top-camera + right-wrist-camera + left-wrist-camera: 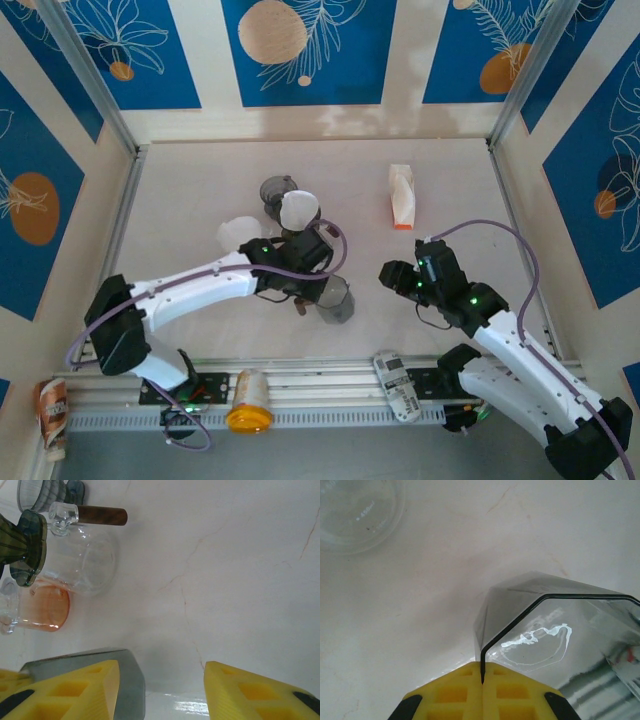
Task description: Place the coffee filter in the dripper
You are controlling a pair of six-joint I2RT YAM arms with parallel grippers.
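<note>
- At the bottom of the overhead view, an orange-capped plastic bottle [248,402] lies on the metal rail [320,385] between the arm bases. It seems parked there, clear of the work area.
- Right of centre, the right gripper [393,274] [162,675] hangs over the bare pale table [200,180]. Its yellow padded fingers [250,690] are apart with nothing between them. It looks free.
- Just below centre, the left gripper [300,292] [482,669] has its yellow pads pressed together on the thin dark rim of a smoky grey see-through plastic jug [336,300] [555,625]. Pinching the rim holds the jug.
- Above centre lies a white rounded paper shape, most likely the coffee filter [298,210]. It is apart from the held jug and already inside the green dripper, and neither gripper touches it.
- Just beside the filter, further up, stands a dark grey ribbed cup [277,188].
- Upper right of centre, a white carton with an orange end [401,196] lies well apart from everything else.
</note>
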